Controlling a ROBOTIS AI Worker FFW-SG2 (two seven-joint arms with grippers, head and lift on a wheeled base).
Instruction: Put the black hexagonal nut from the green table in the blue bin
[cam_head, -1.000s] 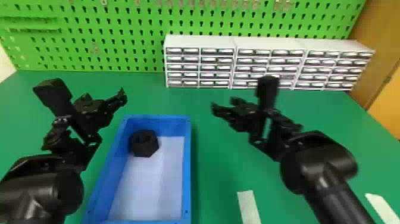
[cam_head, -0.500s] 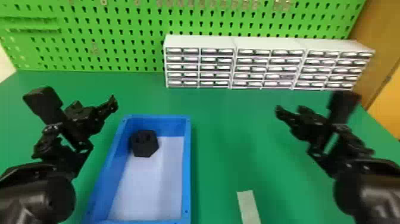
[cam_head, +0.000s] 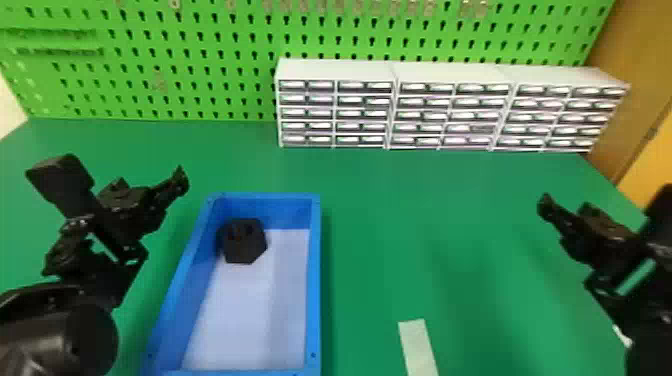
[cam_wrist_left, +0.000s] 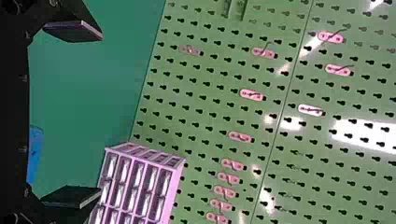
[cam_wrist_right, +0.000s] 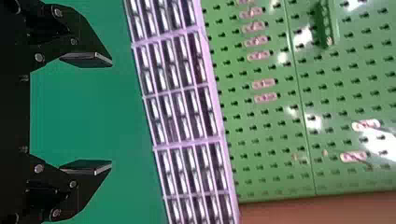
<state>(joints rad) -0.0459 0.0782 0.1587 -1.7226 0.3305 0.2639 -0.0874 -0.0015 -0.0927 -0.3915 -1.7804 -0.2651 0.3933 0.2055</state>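
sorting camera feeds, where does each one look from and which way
Head view: on the head, looking forward, down at the blue bin; left arm and right arm show.
Left wrist view: on that wrist, facing the pegboard; left end effector shows.
Right wrist view: likewise, facing the drawers; right end effector shows.
All share pegboard and drawers.

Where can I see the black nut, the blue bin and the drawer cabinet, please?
Black nut (cam_head: 243, 245): head view, on its front side.
Blue bin (cam_head: 315, 280): head view, on the rim of its right side.
Drawer cabinet (cam_head: 335, 70): head view, on the top of its leftmost unit.
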